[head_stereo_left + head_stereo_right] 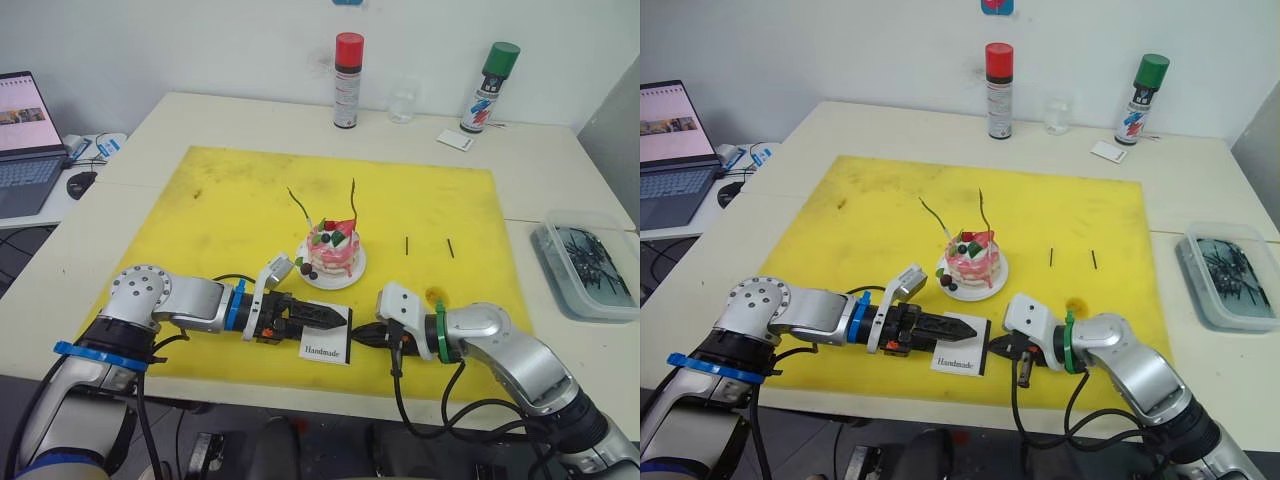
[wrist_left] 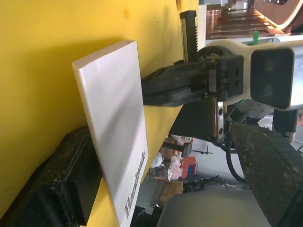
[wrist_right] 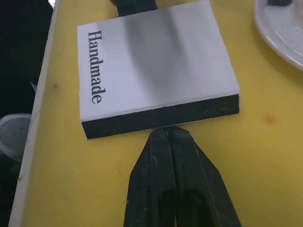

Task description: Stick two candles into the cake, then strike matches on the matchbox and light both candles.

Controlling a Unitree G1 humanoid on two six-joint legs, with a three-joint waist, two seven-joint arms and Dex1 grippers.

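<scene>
Matchbox: we are seeing the matchbox (image 1: pixel 327 337) lying flat on the yellow mat (image 1: pixel 230 200) between the two grippers, its black striking strip facing the right gripper (image 3: pixel 166 137).
Right gripper: its fingers are pressed together, tips touching the strip; whether they are pinching a match we cannot tell.
Left gripper: the left gripper (image 1: pixel 318 316) is reaching the box from the opposite side, one finger under an edge, the other apart from it, so we are reading it as spread and bracing rather than clamping.
Key relation: the strip's long axis is running crosswise to the right fingers, so we are judging that a strike calls for a sideways sweep along it; the right arm is nearer the strip.
Matches: two matches (image 1: pixel 406 243) are lying beyond the right gripper, well apart from it.
Cake: the cake (image 1: pixel 334 249) is standing just beyond the box, both candles (image 1: pixel 352 198) already in it, unlit.
</scene>
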